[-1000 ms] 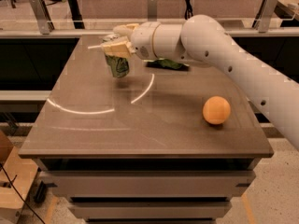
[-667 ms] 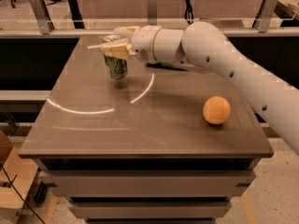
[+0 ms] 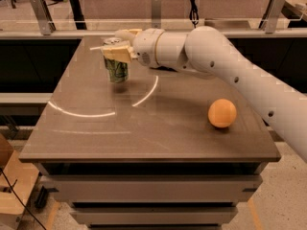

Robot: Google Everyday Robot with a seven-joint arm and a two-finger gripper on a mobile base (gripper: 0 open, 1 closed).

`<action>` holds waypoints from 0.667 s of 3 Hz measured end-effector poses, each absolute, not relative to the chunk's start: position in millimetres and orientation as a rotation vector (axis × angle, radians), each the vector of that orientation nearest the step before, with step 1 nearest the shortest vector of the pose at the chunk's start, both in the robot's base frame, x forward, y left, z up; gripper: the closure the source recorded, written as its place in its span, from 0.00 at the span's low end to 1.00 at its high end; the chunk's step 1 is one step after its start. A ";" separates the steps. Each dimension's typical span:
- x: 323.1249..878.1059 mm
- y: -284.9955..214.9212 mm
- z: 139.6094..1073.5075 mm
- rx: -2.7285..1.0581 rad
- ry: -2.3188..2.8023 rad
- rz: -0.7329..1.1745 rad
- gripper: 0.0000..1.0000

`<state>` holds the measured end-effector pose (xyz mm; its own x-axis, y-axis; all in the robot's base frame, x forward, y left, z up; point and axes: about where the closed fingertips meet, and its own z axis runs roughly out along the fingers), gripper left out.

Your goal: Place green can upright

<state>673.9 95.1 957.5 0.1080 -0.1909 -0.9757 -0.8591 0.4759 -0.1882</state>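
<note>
The green can (image 3: pixel 116 69) is upright, with green patterned sides and a silver top, at the far left part of the brown table (image 3: pixel 144 128). My gripper (image 3: pixel 115 49) reaches in from the right on the white arm (image 3: pixel 225 66) and is opening around the can's upper part. The can's base is at or just above the tabletop; I cannot tell whether it touches.
An orange (image 3: pixel 222 113) lies on the right side of the table. A pale curved glare streak (image 3: pixel 96 110) crosses the tabletop. A railing with metal posts (image 3: pixel 156 8) runs behind the table. A wooden box (image 3: pixel 12 186) stands on the floor at the lower left.
The gripper and the can have shifted slightly left and toward the back; the can stays upright as the gripper opens. The orange has not moved.
</note>
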 end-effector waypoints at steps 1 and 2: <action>672.2 97.7 958.0 -1.003 1.403 0.637 0.12; 671.2 99.9 957.9 -1.009 1.404 0.639 0.00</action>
<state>671.2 99.9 957.9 0.1116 -0.1951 -0.9744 -0.8630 0.4671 -0.1923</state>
